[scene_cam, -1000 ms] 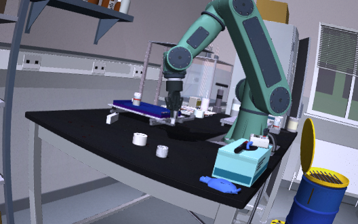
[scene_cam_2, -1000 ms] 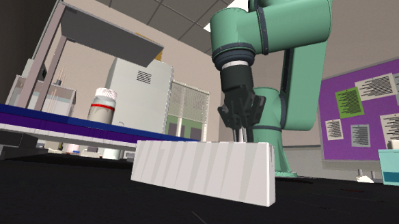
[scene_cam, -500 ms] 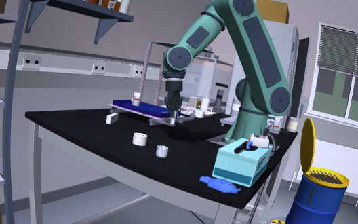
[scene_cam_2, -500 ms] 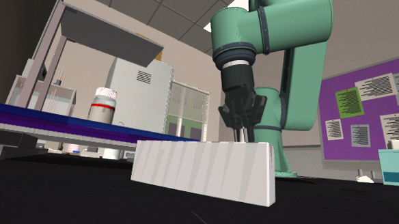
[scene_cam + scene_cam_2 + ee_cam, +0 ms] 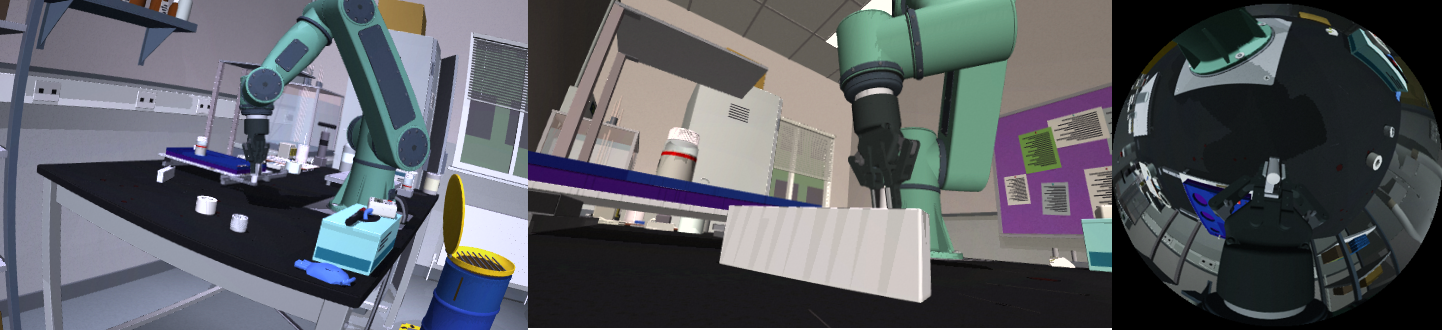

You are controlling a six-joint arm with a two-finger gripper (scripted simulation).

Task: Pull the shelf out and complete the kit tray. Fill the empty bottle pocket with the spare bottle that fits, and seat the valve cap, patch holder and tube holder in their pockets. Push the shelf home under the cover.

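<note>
The shelf's white handle (image 5: 1272, 176) is partly hidden between my fingers. My gripper (image 5: 255, 172) is clamped on this handle at the front edge of the blue kit tray (image 5: 209, 160). The tray sits on the shelf, out from under the grey cover (image 5: 678, 55). A bottle with a red band (image 5: 201, 146) stands in a far pocket of the tray. Purple empty pockets (image 5: 1201, 199) show beside my fingers. A white rectangular block (image 5: 165, 174) lies on the table left of the tray. Two white round parts (image 5: 206, 204) (image 5: 239, 223) lie on the table nearer the front.
A teal box (image 5: 357, 237) stands at the table's right front, with a blue object (image 5: 325, 272) before it. A blue drum with a yellow lid (image 5: 467, 285) stands off the table's right end. More bottles (image 5: 431, 182) stand by the arm's base.
</note>
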